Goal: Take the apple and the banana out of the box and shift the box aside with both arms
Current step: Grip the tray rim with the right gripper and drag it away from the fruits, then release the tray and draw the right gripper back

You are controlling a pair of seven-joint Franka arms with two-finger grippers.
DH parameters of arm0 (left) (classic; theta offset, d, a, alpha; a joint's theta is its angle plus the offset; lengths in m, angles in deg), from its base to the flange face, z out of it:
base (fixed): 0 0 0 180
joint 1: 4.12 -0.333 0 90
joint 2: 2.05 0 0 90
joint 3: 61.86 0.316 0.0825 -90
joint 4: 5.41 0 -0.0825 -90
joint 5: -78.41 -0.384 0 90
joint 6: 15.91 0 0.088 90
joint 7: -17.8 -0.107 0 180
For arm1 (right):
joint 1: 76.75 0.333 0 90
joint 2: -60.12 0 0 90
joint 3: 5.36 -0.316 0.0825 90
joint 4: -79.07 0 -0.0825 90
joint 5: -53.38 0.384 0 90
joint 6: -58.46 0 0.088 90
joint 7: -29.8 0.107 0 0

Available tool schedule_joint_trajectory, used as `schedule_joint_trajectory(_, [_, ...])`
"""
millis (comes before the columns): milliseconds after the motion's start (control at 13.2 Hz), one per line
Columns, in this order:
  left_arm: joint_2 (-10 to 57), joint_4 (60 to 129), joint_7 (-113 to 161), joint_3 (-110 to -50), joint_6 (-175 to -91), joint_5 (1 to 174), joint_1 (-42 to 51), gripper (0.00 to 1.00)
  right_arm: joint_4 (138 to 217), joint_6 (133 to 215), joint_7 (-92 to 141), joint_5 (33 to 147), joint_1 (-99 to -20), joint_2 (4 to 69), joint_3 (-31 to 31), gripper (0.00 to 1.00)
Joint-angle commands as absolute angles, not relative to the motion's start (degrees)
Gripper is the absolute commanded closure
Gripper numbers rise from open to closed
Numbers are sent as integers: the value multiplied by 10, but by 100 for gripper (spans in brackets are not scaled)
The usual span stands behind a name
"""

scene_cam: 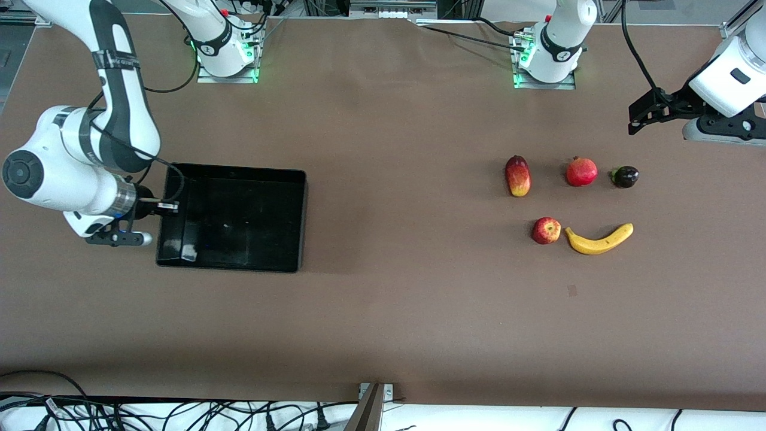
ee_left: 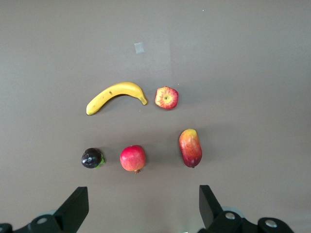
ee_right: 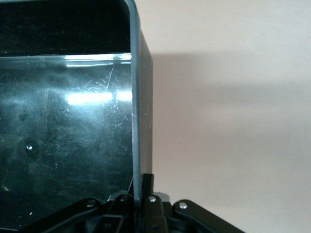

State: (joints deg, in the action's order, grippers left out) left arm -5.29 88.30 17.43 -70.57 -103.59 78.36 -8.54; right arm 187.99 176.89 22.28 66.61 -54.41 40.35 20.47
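The box (scene_cam: 251,209), a shallow glossy black tray, lies toward the right arm's end of the table. My right gripper (scene_cam: 170,206) is shut on its end wall; in the right wrist view the wall (ee_right: 138,107) runs straight between the fingers of the right gripper (ee_right: 142,183). The red apple (scene_cam: 546,230) and the yellow banana (scene_cam: 599,239) lie side by side toward the left arm's end. My left gripper (scene_cam: 643,120) hangs open and empty above the table near that end. Its wrist view shows the banana (ee_left: 116,95) and apple (ee_left: 166,97) past the left gripper (ee_left: 143,208).
Three more fruits sit in a row farther from the front camera than the apple and banana: a red-yellow oblong fruit (scene_cam: 517,175), a red pomegranate (scene_cam: 581,172) and a small dark round fruit (scene_cam: 625,176). Bare brown tabletop lies between the box and the fruits.
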Motion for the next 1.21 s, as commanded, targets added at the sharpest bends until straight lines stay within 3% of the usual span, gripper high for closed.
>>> schedule_joint_trajectory(0, [-34,866,180,-700,-1031,782,-91,0,1956,1843,186,681,-539,429,217,100])
schedule_joint_trajectory(227, [-32,865,180,-700,-1032,783,-99,0,1989,1893,129,681,-553,414,221,100])
schedule_joint_trajectory(303, [-32,865,180,-700,-1033,783,-100,0,1989,1894,108,681,-558,413,222,96])
schedule_joint_trajectory(378, [-32,865,180,-700,-1033,783,-99,0,1985,1893,103,681,-561,412,222,55])
schedule_joint_trajectory(454, [-31,865,180,-700,-1032,783,-100,0,1983,1890,102,679,-560,414,221,1])
schedule_joint_trajectory(605, [-31,865,180,-700,-1033,783,-100,0,1962,1861,104,672,-557,426,224,0])
schedule_joint_trajectory(756, [-31,865,180,-700,-1033,784,-99,0,1918,1765,111,659,-556,439,227,0])
schedule_joint_trajectory(1134, [-31,865,180,-700,-1033,783,-99,0,1675,1482,179,571,-552,440,223,0])
